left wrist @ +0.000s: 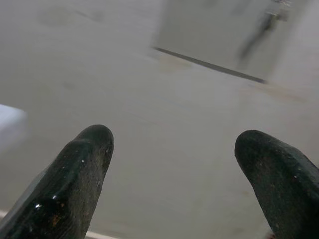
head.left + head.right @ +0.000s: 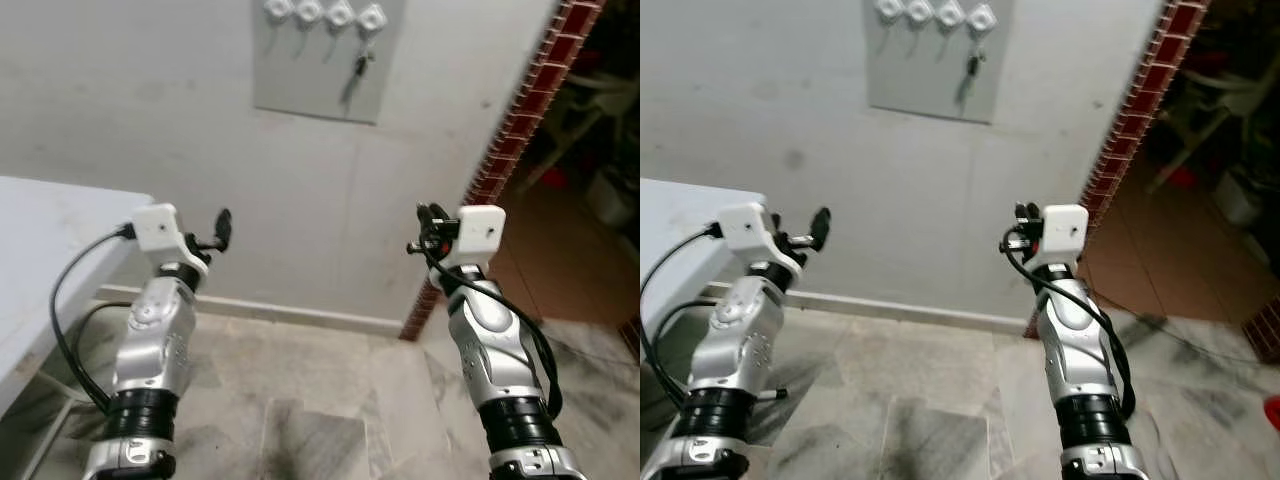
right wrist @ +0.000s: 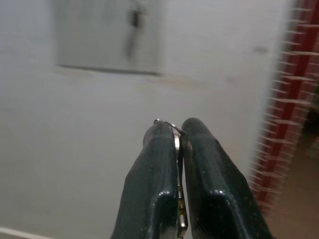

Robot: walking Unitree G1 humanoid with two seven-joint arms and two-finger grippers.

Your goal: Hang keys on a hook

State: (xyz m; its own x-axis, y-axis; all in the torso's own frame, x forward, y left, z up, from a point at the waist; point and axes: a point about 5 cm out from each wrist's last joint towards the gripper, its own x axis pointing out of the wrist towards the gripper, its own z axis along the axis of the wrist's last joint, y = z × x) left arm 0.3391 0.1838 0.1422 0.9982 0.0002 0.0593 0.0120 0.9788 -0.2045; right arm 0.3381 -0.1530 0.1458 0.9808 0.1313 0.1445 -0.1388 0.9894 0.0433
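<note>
A grey panel (image 2: 318, 60) on the white wall carries a row of white hooks (image 2: 325, 13). A dark key (image 2: 360, 68) hangs from the rightmost hook. My right gripper (image 2: 428, 228) is raised in front of the wall, below and to the right of the panel. In the right wrist view its fingers (image 3: 159, 164) are shut on a thin metal key ring (image 3: 175, 142) that peeks out between the tips. My left gripper (image 2: 222, 228) is held up at the same height, below the panel's left side. It stands open (image 1: 174, 144) with nothing in it.
A white table (image 2: 40, 240) stands at my left with a black cable beside it. A red brick pillar edge (image 2: 520, 110) bounds the wall on the right, and beyond it is a doorway with a tiled floor. Marble floor (image 2: 320, 400) lies below the arms.
</note>
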